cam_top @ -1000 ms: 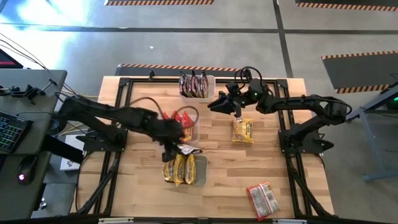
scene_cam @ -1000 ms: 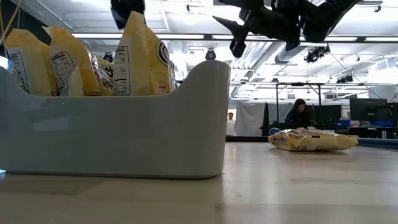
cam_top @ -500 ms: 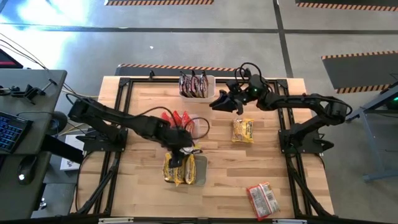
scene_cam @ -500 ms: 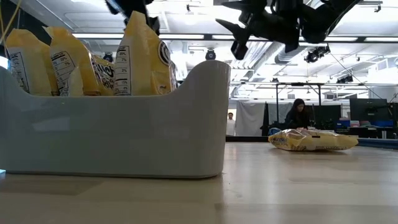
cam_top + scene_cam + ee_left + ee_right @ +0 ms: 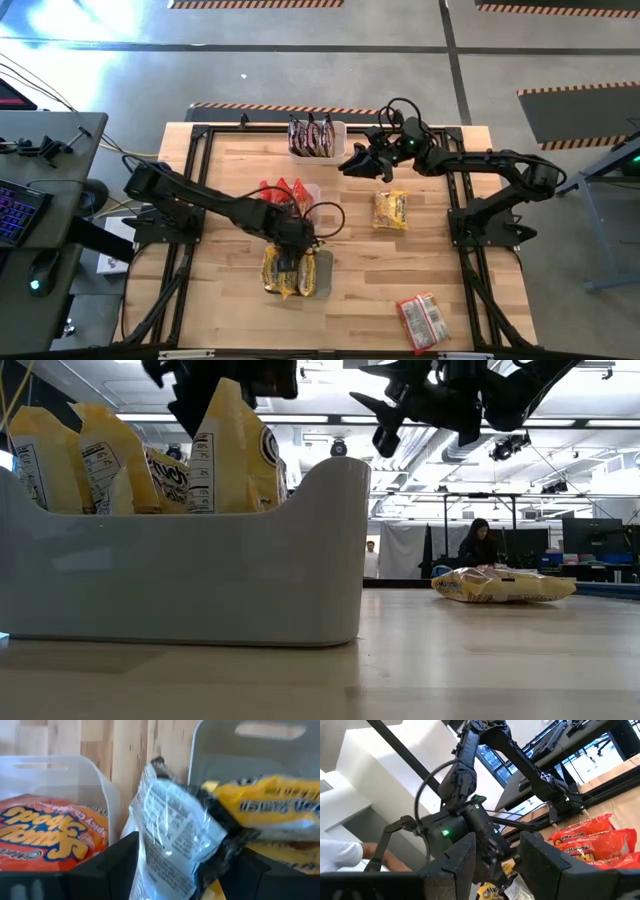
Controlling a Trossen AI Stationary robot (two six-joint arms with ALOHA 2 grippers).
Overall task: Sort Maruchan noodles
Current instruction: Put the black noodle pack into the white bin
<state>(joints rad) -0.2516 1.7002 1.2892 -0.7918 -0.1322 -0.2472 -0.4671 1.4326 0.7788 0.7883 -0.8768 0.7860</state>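
The left tool had come down over the near tub since a second earlier, its fingers spread around a dark, silver-backed packet standing among the yellow noodles. The right tool hung over the far tabletop as before, half-open and empty. One yellow pack lay right of centre, a red pack near right.

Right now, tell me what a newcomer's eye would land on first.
The left gripper over the front tub, open around a dark, silver-backed packet standing among yellow ones. Next, the right gripper hovering near the back tub of dark packets. One yellow packet and a red one lie loose.
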